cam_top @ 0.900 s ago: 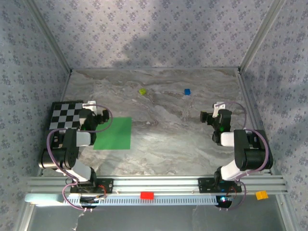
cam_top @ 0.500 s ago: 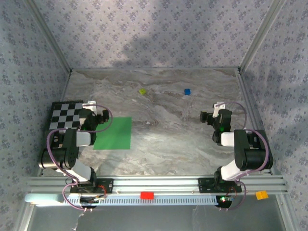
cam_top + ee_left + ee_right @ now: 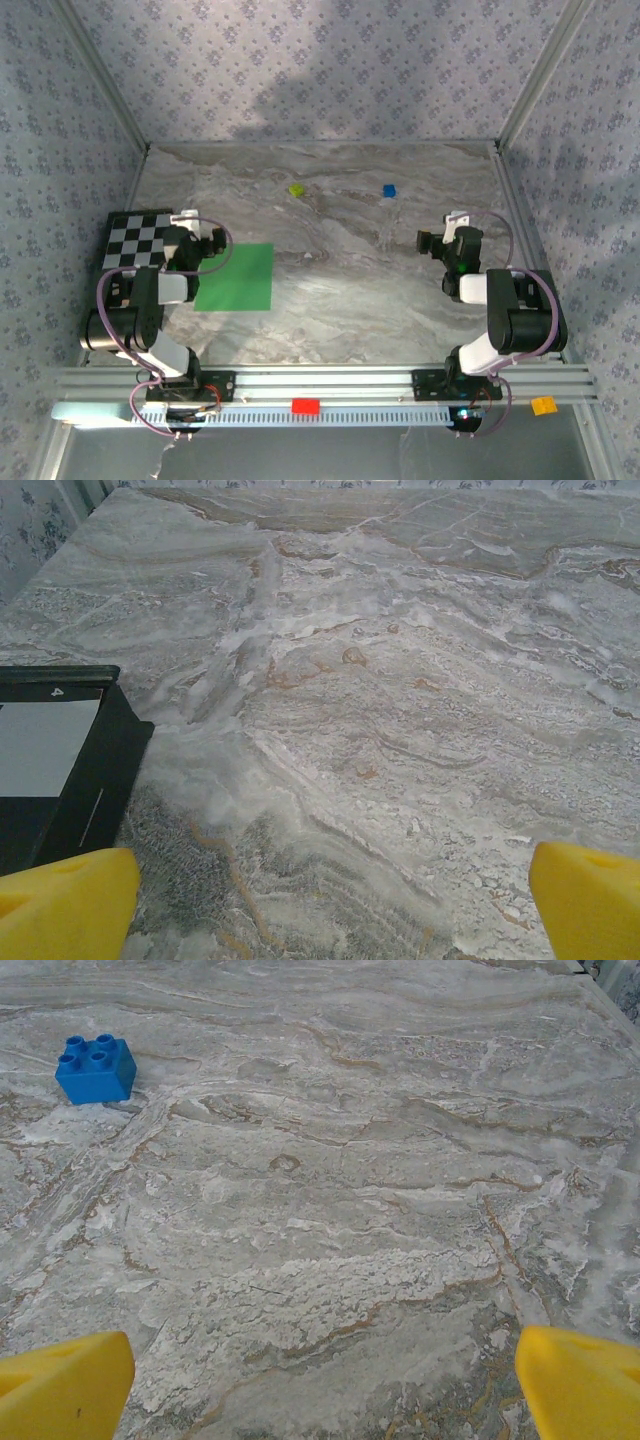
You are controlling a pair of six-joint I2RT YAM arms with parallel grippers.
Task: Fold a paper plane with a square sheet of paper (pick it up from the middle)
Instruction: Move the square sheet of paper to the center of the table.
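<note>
Nothing folded yet: sheet of paper lying flat left of centre in the overhead frame, both claws gaping wide, holding nothing.

Left to right: checkerboard is sitting far left, left gripper is hanging by the paper's upper-left corner, right gripper is waiting well apart on the right. Guessing the pickup is coming up: aim for the sheet's middle, not its edge, and pinch softly so it's buckling up instead of sliding. Only writing I'm spotting looks like a small 4 on the checkerboard's black border, left wrist view.
</note>
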